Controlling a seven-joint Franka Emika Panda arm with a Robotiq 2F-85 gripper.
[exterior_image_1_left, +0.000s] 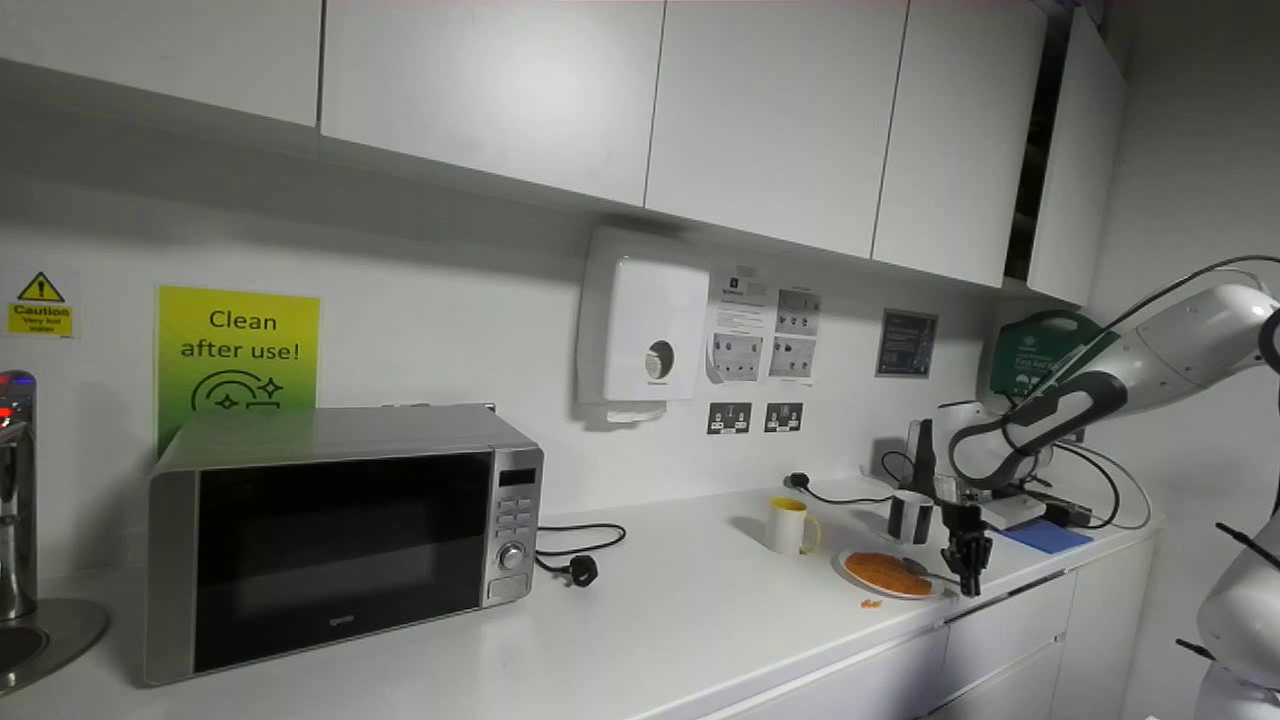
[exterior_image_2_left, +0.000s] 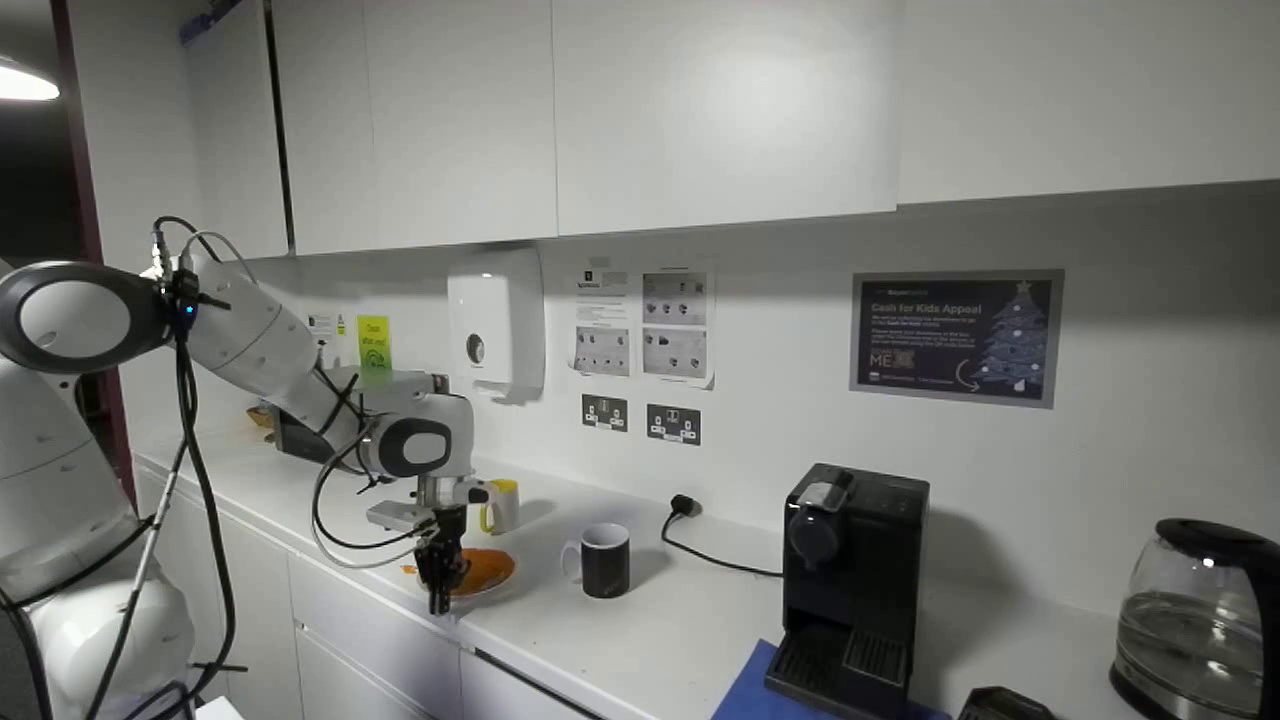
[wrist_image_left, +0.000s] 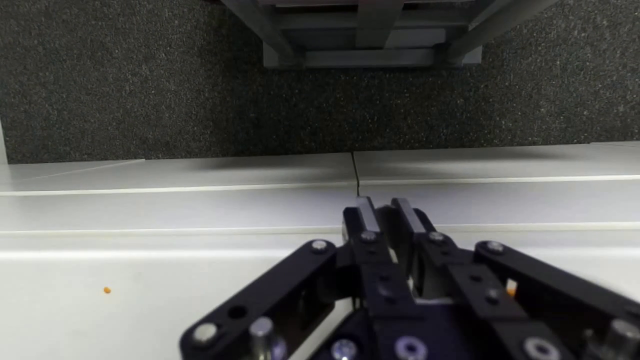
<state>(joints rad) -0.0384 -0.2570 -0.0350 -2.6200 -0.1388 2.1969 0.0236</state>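
Note:
My gripper (exterior_image_1_left: 971, 590) points down at the front edge of the counter, beside a white plate (exterior_image_1_left: 912, 597) of orange food (exterior_image_1_left: 880, 572). A spoon (exterior_image_1_left: 918, 568) leans from the food across the plate's rim, its handle running to my fingertips. In the wrist view, the jaws stand close together with a dark, round-ended strip, seemingly the spoon's handle (wrist_image_left: 387, 222), between them. The spoon's bowl is out of that view. Behind the plate stand a white mug with yellow inside (exterior_image_1_left: 786, 528) and a black-and-white mug (exterior_image_2_left: 605, 562). Orange crumbs (exterior_image_1_left: 871, 604) lie near the plate.
A microwave (exterior_image_1_left: 340, 550) stands farther along the counter. On the opposite side are a black coffee machine (exterior_image_2_left: 850, 590) on a blue mat (exterior_image_2_left: 750, 690) and a glass kettle (exterior_image_2_left: 1190, 630). Upper cupboards (exterior_image_1_left: 780, 110) overhang. Past the counter edge lie drawer fronts (wrist_image_left: 200, 207) and dark carpet (wrist_image_left: 150, 90).

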